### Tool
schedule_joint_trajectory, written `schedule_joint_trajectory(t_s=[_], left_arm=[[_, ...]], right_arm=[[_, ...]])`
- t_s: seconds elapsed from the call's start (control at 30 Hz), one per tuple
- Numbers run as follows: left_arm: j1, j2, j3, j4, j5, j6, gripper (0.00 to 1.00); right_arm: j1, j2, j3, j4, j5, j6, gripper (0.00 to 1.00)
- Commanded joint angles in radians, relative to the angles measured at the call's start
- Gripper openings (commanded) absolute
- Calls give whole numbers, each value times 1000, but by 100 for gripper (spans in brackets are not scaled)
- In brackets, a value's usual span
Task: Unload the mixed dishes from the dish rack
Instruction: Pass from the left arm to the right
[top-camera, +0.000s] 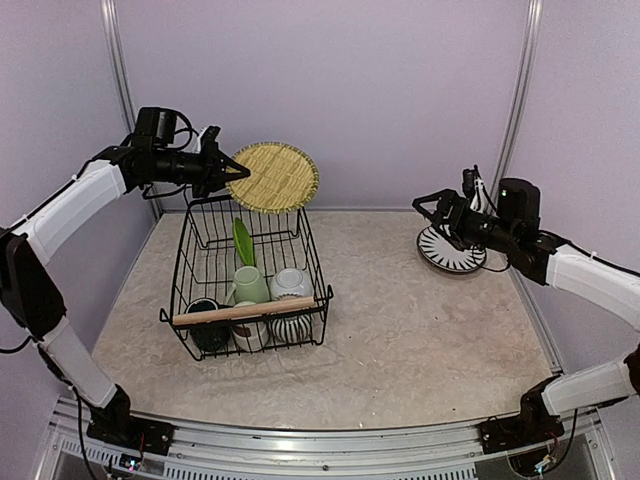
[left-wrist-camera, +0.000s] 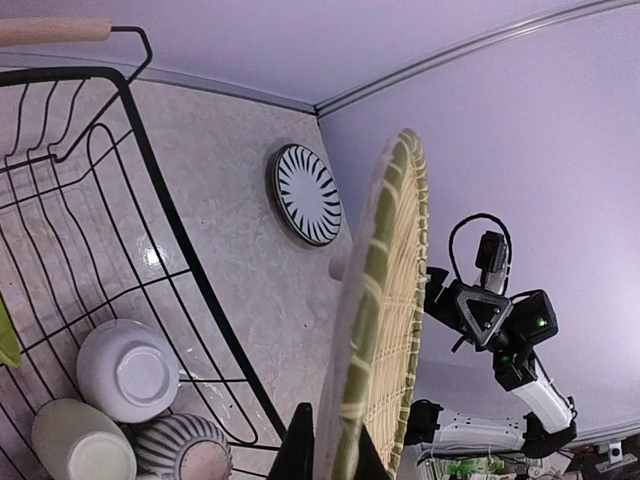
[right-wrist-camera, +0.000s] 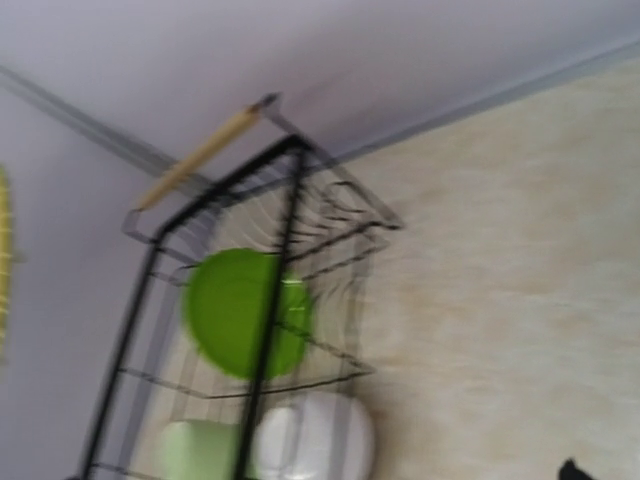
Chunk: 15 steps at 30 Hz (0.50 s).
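dish rack (top-camera: 247, 285): black wire basket, the landmark here; inside it stand the lime-green plate (top-camera: 243, 242), pale green mug (top-camera: 250, 284), white bowl (top-camera: 291, 283), striped mug (top-camera: 291, 327) and dark teal mug (top-camera: 206, 337)
woven plate (top-camera: 272, 177): yellow, held on edge above the far rim of the rack
left gripper (top-camera: 226, 170): jaws clamped on the near edge of the woven plate
striped plate (top-camera: 450, 249): already out, on the table (top-camera: 420, 340) well right of the rack
right gripper (top-camera: 436, 212): jaws wide apart, holding nothing, well above the table
step: seems to be carrying the woven plate out; next it goes over to the open right gripper
views: left wrist shows the woven plate's weave; right wrist, blurred, shows the lime-green plate's face
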Motion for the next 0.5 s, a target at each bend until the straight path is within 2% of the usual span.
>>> schedule_joint_trajectory(t_s=[0.0,0.47], left_arm=[[-76,61,57,93,72,-30,0],[-173,166,132,86,74,-28,0]], right_arm=[[41,46,24,188,-96,95,100],[190,240,153,294,-121,166,98]])
